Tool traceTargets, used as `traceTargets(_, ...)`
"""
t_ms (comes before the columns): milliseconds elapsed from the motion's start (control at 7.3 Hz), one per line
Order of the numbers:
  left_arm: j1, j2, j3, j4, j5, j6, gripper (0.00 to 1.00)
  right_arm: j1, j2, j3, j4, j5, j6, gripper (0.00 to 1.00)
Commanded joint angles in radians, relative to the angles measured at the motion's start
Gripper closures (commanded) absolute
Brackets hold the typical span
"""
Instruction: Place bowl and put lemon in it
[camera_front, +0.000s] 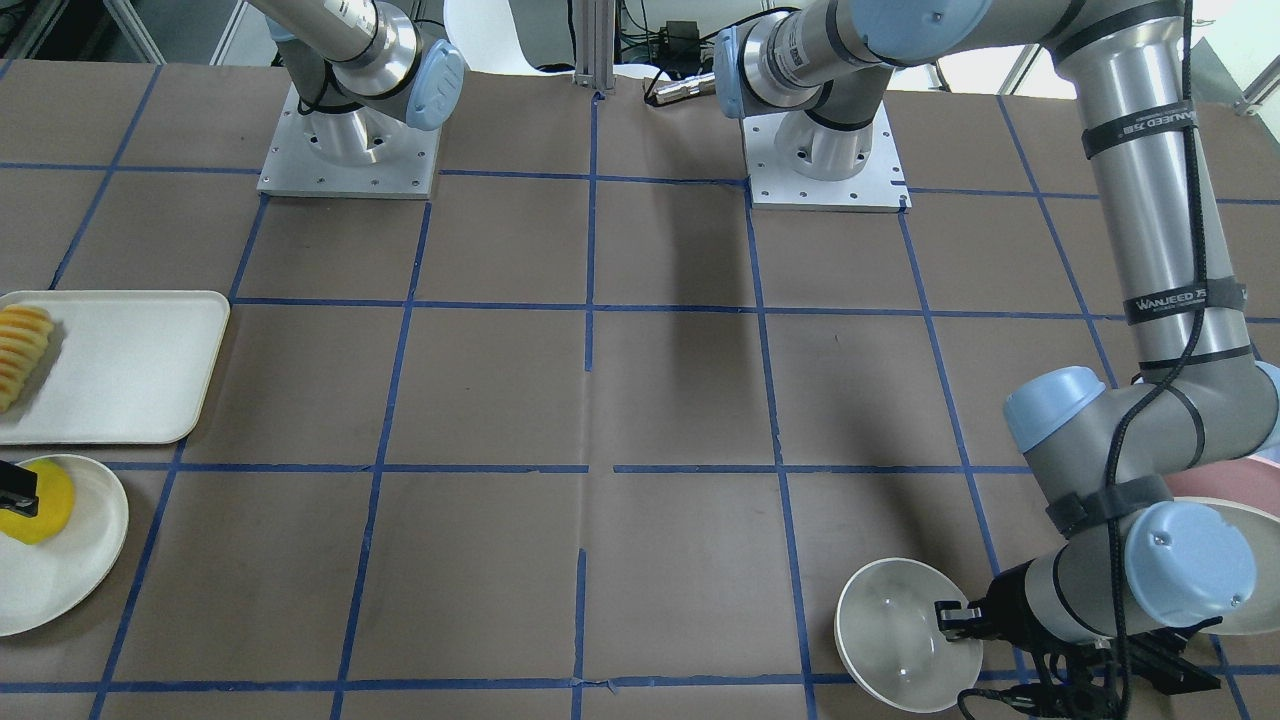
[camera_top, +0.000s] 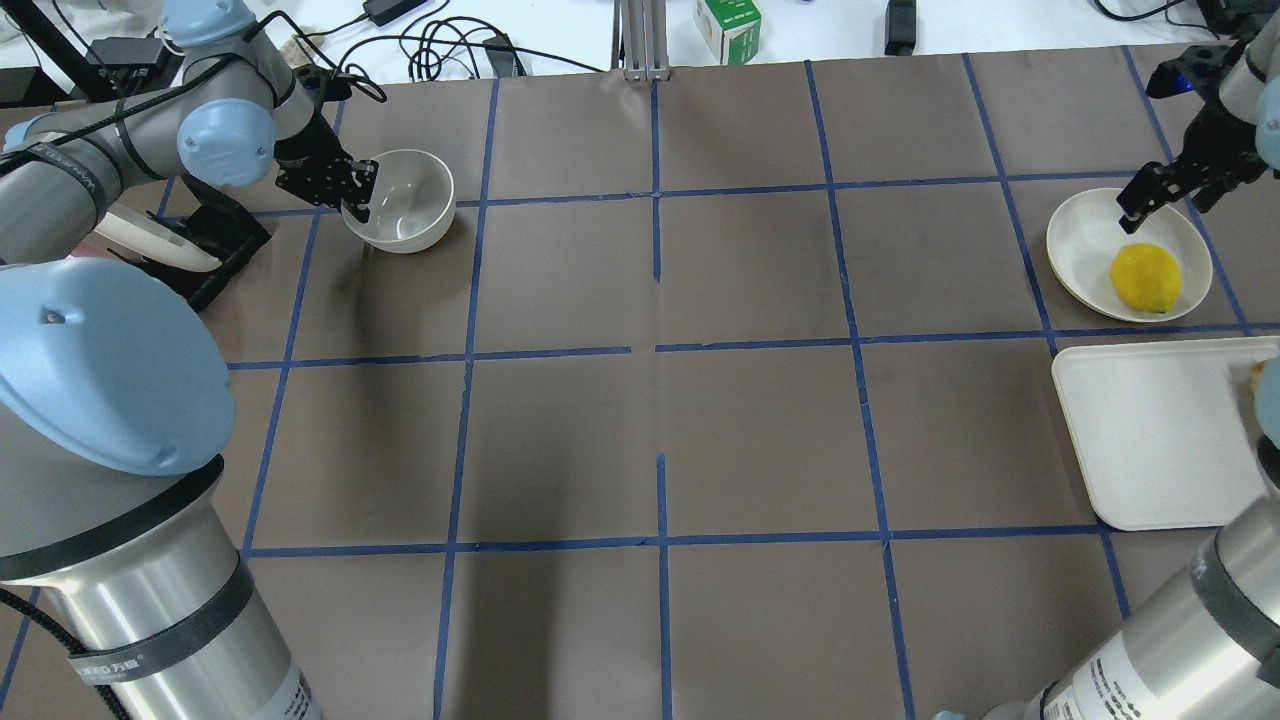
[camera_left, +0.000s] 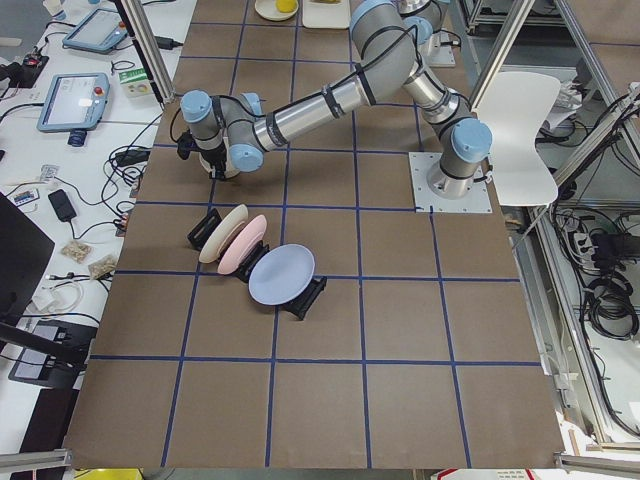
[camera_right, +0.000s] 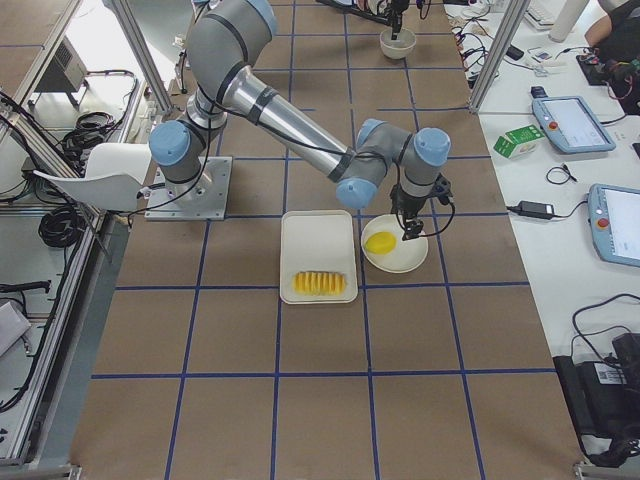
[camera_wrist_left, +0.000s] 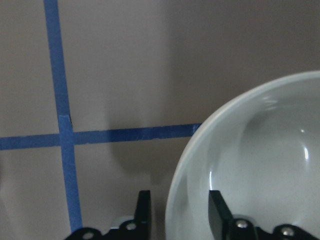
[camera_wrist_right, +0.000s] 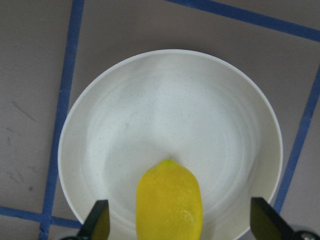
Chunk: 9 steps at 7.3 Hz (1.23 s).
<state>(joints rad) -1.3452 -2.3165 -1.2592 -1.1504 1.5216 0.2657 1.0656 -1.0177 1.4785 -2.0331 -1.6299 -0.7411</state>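
Grips with the left claw, closed on the rim of the cream bowl. Sets one finger inside against the glossy wall and the other outside, with only the wall between them. Holds the bowl mouth up, on or just over the brown bench; cannot tell which. Reaches in from the side of the black plate rack, which stands just beside the bowl. Carries in that rack a cream plate, a pink plate and a pale blue plate, all on edge.

Spreads the right claw wide and grips nothing. Hangs it above the lemon, with a finger well clear on either side. Shows the lemon lying on its side in a shallow cream plate, pointed tip toward the plate's middle. Puts both lemon and plate well apart from the bowl, at the opposite end of the bench.

Shows also, equally far from the bowl, a white rectangular tray just beside the plate. Bears on that tray a ridged golden-brown bread roll. Marks the bench between the bowl and the tray with a grid of blue tape.
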Motion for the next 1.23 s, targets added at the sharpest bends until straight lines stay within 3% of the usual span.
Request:
traceTargets(0, 0.001, 0.011, 0.006, 0.0, -0.006, -0.002, 1.0, -0.012, 0.037, 0.095, -0.091, 0.022, -0.017, 0.0)
traceTargets(137, 0.001, 0.025, 0.007, -0.003, -0.003, -0.002, 1.0, -0.012, 0.037, 0.109, -0.096, 0.018, -0.021, 0.04)
traceTargets(274, -0.006, 0.044, 0.007, -0.021, -0.001, -0.003, 1.0, -0.012, 0.037, 0.109, -0.096, 0.007, -0.021, 0.21)
traceTargets(411, -0.024, 0.084, -0.014, -0.085, -0.017, -0.006, 1.0, -0.012, 0.037, 0.106, -0.098, 0.005, -0.02, 0.53)
traceTargets(548, -0.043, 0.141, -0.057, -0.147, -0.099, -0.02, 1.0, -0.012, 0.036, 0.1, -0.096, 0.004, -0.018, 0.77)
traceTargets(685, -0.09, 0.208, -0.162, -0.141, -0.215, -0.054, 1.0, -0.012, 0.034, 0.097, -0.095, 0.004, -0.017, 0.89)
traceTargets(822, -0.132, 0.25, -0.254, -0.125, -0.256, -0.169, 1.0, -0.012, 0.03, 0.091, -0.093, 0.001, -0.011, 0.93)
traceTargets(1096, -0.318, 0.287, -0.314, 0.014, -0.21, -0.371, 1.0, -0.012, -0.008, 0.088, -0.078, -0.008, -0.001, 0.92)
